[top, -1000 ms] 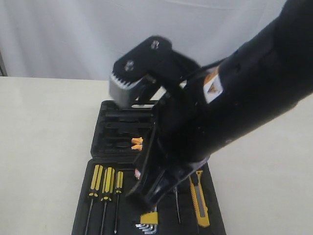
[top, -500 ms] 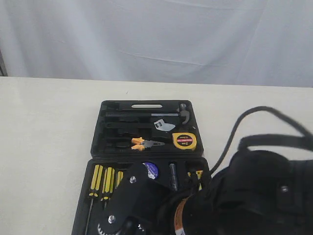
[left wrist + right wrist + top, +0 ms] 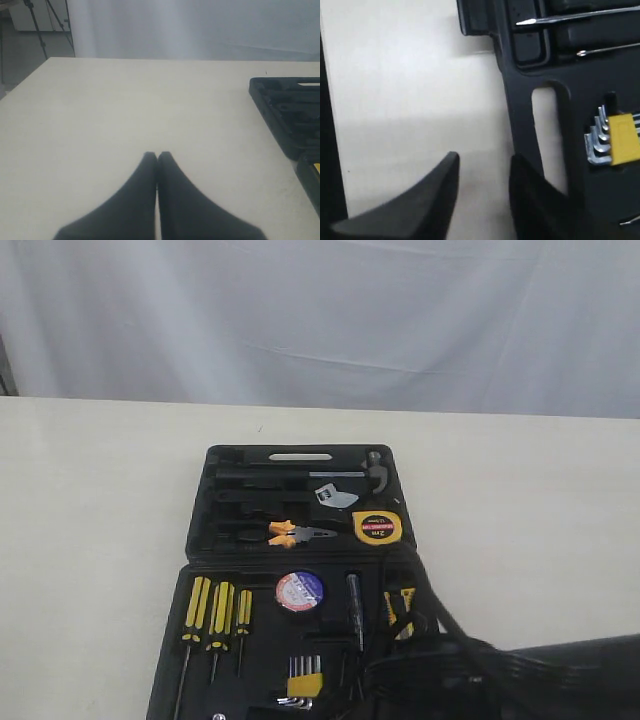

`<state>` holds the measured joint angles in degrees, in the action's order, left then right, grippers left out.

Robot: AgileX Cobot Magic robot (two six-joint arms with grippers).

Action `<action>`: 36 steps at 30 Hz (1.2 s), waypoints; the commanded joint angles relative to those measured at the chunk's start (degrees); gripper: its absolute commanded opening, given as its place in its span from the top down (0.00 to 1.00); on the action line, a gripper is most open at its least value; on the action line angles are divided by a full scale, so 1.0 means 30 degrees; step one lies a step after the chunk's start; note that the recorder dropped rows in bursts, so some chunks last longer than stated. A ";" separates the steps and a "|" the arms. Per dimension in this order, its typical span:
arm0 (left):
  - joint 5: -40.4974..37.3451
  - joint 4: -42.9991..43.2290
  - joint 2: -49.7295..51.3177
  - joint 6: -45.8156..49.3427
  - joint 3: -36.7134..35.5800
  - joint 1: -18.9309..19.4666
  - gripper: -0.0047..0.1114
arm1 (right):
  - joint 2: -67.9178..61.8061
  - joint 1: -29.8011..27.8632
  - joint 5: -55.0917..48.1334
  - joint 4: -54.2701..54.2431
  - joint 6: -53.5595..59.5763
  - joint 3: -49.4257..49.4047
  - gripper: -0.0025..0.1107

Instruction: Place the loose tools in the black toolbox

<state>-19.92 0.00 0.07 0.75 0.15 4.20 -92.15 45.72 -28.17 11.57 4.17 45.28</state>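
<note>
From the exterior camera: toolbox (image 3: 198, 510) lying open and flat on the pale surface (image 3: 100, 500), hinge running 9 to 3 o'clock across its middle. In the far half, toward 12 o'clock: pliers (image 3: 300, 533) seated in a recess, tape measure (image 3: 377, 527) just beside them at 3 o'clock. In the near half, toward 6 o'clock: tape roll (image 3: 299, 590) (blue-and-white label facing up) in a round recess, at 6 o'clock from the pliers. At 3 o'clock from the roll, apart from it: utility knife (image 3: 399, 602), only its far end showing past a dark arm (image 3: 540, 680) filling the 5 o'clock corner. At 9 o'clock from the roll: three screwdrivers (image 3: 215, 612) side by side, tips toward 6 o'clock. At 6 o'clock from the roll: hex keys (image 3: 303, 683) in a yellow clip.

From the left wrist camera: left fingers (image 3: 153, 164) pressed together, tips touching, nothing between them. Hang over bare surface, well apart from the toolbox's corner.

From the right wrist camera: right fingers (image 3: 451, 167) parted by a narrow gap, empty. Sit just beside the toolbox's slot handle (image 3: 522, 135), one finger over bare surface, the other in front of the handle's bar (touching it or not: cannot tell). Hex keys near the handle, inside the case.
</note>
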 commanded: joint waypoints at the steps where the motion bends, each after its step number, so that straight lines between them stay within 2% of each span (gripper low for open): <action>1: 0.0102 0.0000 -0.0025 -0.0112 -0.0049 -0.0091 0.96 | -0.0037 0.0049 -0.0156 0.0785 0.0053 0.0030 0.51; 4: 0.0102 0.0000 -0.0025 -0.0112 -0.0049 -0.0091 0.96 | -0.0331 0.0049 0.0100 0.2012 -0.0270 0.0030 0.54; 14: 0.0102 0.0000 -0.0025 -0.0112 -0.0049 -0.0091 0.96 | -0.1992 0.0049 0.1190 0.6565 -0.4109 -0.0009 0.54; 18: 0.0102 0.0000 -0.0025 -0.0112 -0.0049 -0.0091 0.96 | -0.2298 0.0049 0.1318 0.6686 -0.4399 -0.0009 0.54; 24: 0.0102 0.0000 -0.0025 -0.0112 -0.0049 -0.0091 0.96 | -0.2298 0.0049 0.1368 0.7026 -0.4692 -0.0009 0.60; 36: 0.0102 0.0000 -0.0025 -0.0112 -0.0049 -0.0091 0.96 | -0.2298 0.0049 0.1542 0.7517 -0.4692 -0.0009 0.60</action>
<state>-19.92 0.00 0.07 0.75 0.15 4.20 -99.10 45.72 -24.28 33.17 -9.68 45.28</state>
